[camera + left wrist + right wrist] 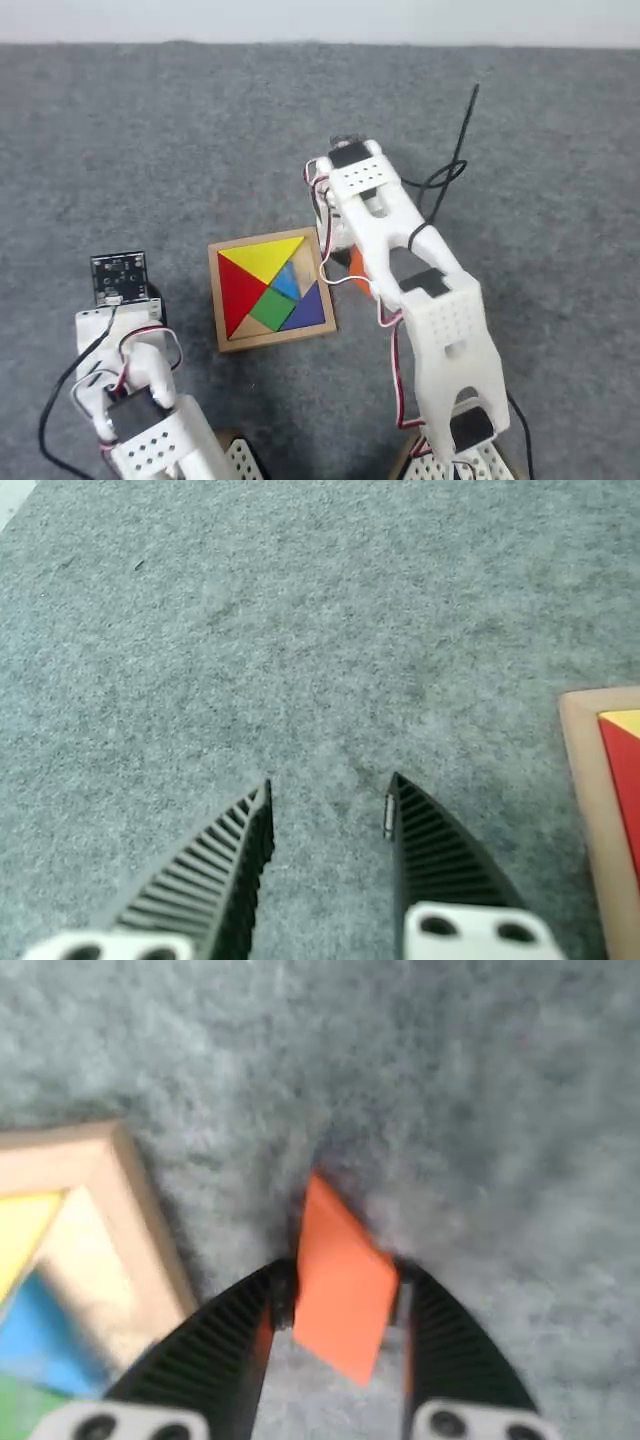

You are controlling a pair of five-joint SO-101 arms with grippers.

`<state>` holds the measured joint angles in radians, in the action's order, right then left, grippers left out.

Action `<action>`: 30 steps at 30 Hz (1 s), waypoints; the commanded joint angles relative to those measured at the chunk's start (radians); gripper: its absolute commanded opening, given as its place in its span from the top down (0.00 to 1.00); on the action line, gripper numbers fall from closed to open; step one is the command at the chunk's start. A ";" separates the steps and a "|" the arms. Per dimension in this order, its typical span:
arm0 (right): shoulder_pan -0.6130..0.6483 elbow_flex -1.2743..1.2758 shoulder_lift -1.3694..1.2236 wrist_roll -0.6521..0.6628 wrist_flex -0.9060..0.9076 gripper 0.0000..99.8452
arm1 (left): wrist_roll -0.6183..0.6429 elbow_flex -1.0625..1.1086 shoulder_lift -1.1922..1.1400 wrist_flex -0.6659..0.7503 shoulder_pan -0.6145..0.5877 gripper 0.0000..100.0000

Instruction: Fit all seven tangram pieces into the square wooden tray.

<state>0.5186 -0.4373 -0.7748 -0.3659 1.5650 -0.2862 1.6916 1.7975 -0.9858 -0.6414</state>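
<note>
The square wooden tray (216, 300) lies mid-table on grey carpet. In it sit a yellow triangle (265, 255), a red triangle (238, 290), a green piece (272, 308), a blue piece (287, 282) and a purple triangle (308, 305). Bare wood shows at its far right corner and near left corner. My right gripper (340, 1300) is shut on an orange piece (340, 1285), held flat just above the carpet beside the tray's right rim (130, 1210). From above, the orange piece (358, 275) peeks out under the right arm. My left gripper (328, 790) stands open over bare carpet, left of the tray (585, 780).
Grey carpet covers the whole table. A black cable (455, 165) loops behind the right arm. Both arm bases stand at the near edge. Open carpet lies to the tray's left and beyond it.
</note>
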 commanded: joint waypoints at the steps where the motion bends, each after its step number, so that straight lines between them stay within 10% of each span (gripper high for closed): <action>1: 0.022 -0.014 0.005 -0.015 0.008 0.79 | -0.011 -0.012 0.023 -0.006 0.008 0.82; 11: -0.008 -0.049 0.007 -0.014 0.031 0.99 | -0.011 -0.012 0.023 -0.006 0.008 0.82; 30: 0.147 -0.250 0.074 0.012 0.128 0.98 | -0.011 -0.012 0.023 -0.006 0.008 0.82</action>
<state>0.6091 -0.6337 -0.7733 -0.3721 1.7354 -0.2862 1.6916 1.7975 -0.9858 -0.6414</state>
